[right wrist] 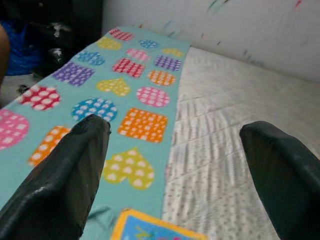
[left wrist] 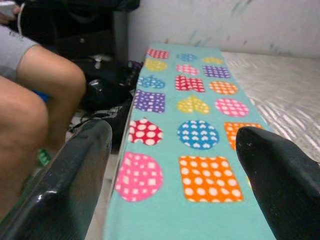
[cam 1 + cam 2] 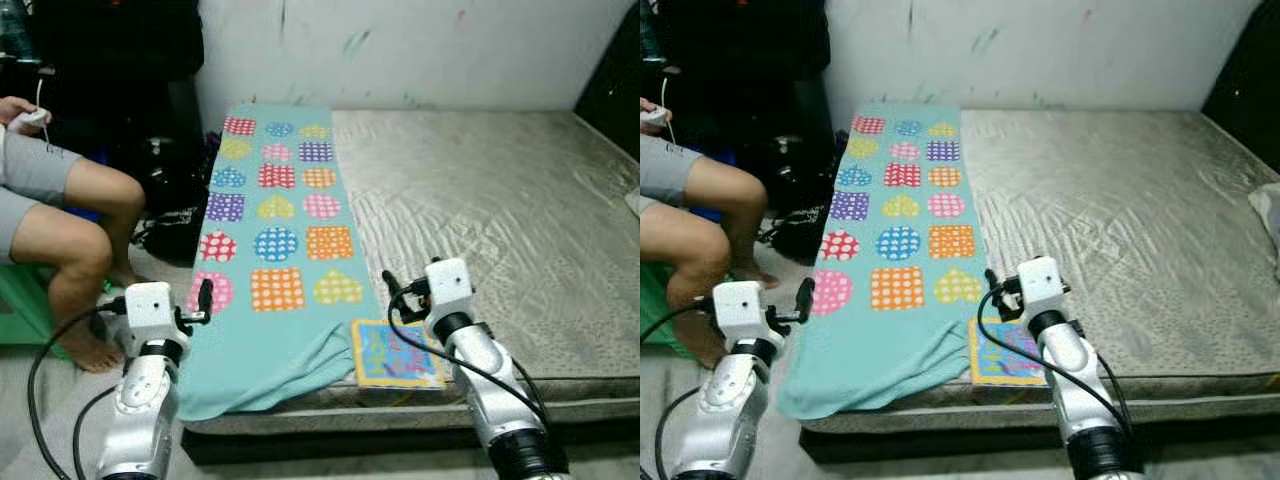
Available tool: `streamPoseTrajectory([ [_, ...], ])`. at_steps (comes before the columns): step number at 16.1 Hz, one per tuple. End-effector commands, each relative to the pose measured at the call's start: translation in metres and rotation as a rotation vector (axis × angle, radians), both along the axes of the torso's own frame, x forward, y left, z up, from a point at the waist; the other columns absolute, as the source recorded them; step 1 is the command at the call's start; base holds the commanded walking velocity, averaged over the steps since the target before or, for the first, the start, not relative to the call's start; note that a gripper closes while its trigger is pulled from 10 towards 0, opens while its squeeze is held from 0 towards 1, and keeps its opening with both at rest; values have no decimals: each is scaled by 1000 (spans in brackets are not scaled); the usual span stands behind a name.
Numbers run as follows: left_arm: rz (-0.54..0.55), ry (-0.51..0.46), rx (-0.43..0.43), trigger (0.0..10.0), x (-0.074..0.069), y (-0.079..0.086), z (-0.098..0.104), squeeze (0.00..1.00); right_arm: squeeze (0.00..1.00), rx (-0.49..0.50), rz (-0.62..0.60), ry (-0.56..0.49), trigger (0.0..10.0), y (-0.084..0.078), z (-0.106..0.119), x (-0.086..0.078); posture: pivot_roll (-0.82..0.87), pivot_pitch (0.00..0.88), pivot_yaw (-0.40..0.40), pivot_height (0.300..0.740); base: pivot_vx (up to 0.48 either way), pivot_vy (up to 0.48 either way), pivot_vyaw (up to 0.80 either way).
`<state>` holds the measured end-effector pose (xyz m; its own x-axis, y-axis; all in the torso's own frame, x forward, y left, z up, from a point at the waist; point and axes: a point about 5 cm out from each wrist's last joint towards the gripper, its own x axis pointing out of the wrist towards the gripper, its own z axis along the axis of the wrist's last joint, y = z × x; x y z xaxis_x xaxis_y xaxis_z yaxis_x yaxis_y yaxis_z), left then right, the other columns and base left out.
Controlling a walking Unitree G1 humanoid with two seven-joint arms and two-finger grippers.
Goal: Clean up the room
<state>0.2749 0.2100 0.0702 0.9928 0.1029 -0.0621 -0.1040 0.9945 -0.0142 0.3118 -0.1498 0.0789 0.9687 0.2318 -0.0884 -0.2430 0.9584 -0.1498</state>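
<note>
A bare grey mattress (image 3: pixel 500 220) lies against the white wall (image 3: pixel 420 50). Along its left edge a teal blanket (image 3: pixel 275 300) is spread from the wall end to the near end, printed with dotted hearts, circles and squares in many colours; its near end is rumpled and hangs over the near-left corner of the mattress. Just beside that rumpled end, at the near edge, lies a flat picture book (image 3: pixel 395 355) with a yellow border, touching the blanket.

The left gripper (image 2: pixel 170 165) is held raised at the left edge of the mattress, fingers spread wide with nothing between them, pointing along the blanket. The right gripper (image 1: pixel 175 165) hovers above the near edge, over the book, fingers likewise wide apart and empty.

A person (image 3: pixel 60 215) sits off the left side of the mattress, bare legs bent, holding what may be a white controller. Dark bags (image 3: pixel 170 190) lie on the floor between the person and the mattress.
</note>
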Motion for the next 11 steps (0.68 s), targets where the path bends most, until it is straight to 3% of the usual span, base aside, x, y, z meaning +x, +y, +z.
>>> streamPoseTrajectory([
  [1, 2, 0, 2, 10000, 1, 0, 1, 0, 0, -3, 15, -13, 10000, 2, 5, 2, -48, 0, -55, 740, 0, -307, 0],
  [7, 1, 1, -3, 10000, 1, -1, 1, 0, 0, -5, 16, -10, 10000, 3, 5, 2, -48, 0, -55, 740, 0, -304, 0],
  [11, -12, -19, -21, 10000, 1, -2, 3, 0, 0, -3, 17, -7, 10000, 3, 5, 2, -53, 0, -55, 740, 0, 0, 0],
])
